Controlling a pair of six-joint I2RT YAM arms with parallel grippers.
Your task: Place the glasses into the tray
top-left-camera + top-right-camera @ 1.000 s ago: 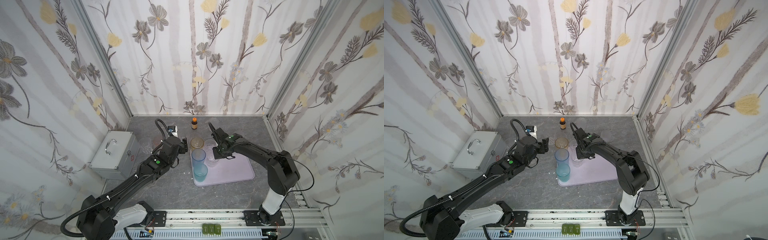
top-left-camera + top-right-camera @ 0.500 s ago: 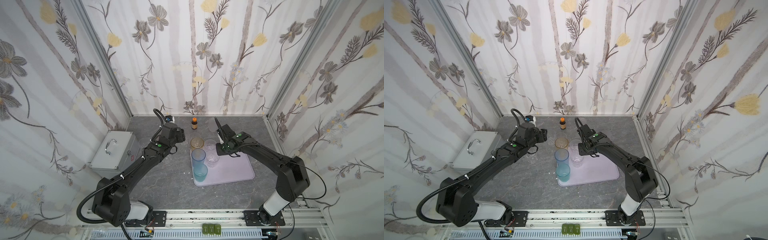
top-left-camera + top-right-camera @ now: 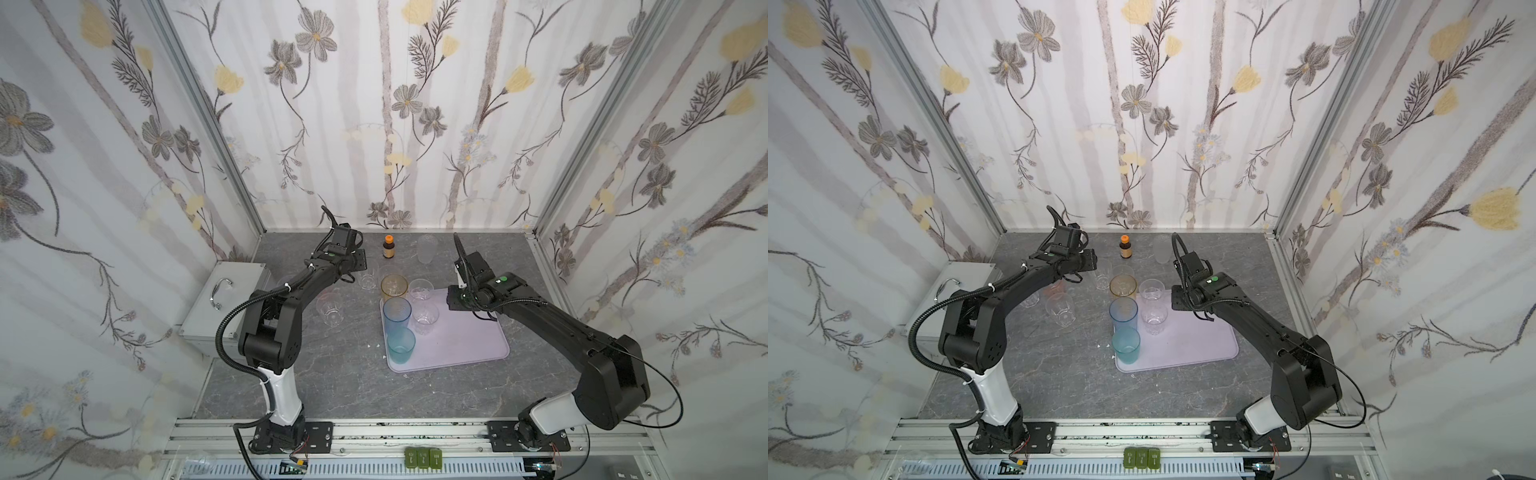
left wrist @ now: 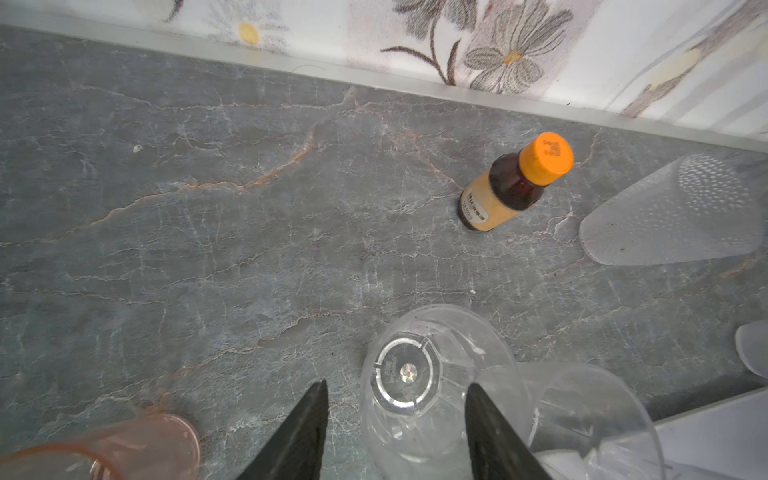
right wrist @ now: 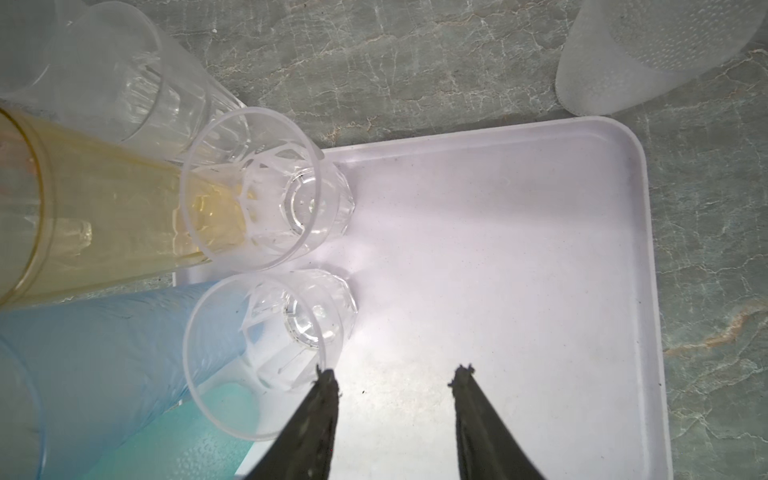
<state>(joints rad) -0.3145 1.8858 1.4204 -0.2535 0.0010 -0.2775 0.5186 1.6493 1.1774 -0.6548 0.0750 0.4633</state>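
Note:
The lilac tray (image 3: 457,340) (image 5: 498,249) holds a tall amber glass (image 3: 394,286), a tall blue one (image 3: 397,313), a teal one (image 3: 401,345) and two clear faceted glasses (image 3: 420,289) (image 3: 425,318). My right gripper (image 3: 451,301) (image 5: 392,374) hangs open and empty over the bare tray floor, one fingertip beside the nearer faceted glass (image 5: 270,332). My left gripper (image 3: 359,264) (image 4: 397,390) is open, its jaws astride an upright clear glass (image 4: 409,374) (image 3: 368,278) on the table left of the tray; one finger is clear of the glass wall.
A brown bottle with orange cap (image 3: 388,247) (image 4: 515,183) and a frosted glass (image 3: 427,248) (image 4: 673,212) stand near the back wall. A clear faceted glass (image 3: 330,309) and a pink glass (image 4: 145,440) sit left of the tray. The silver case (image 3: 224,299) is at the far left.
The right gripper opened, let go of the clear faceted glass in the tray and drew back slightly. The left arm swung toward the back wall, and its jaws now sit open astride the clear glass.

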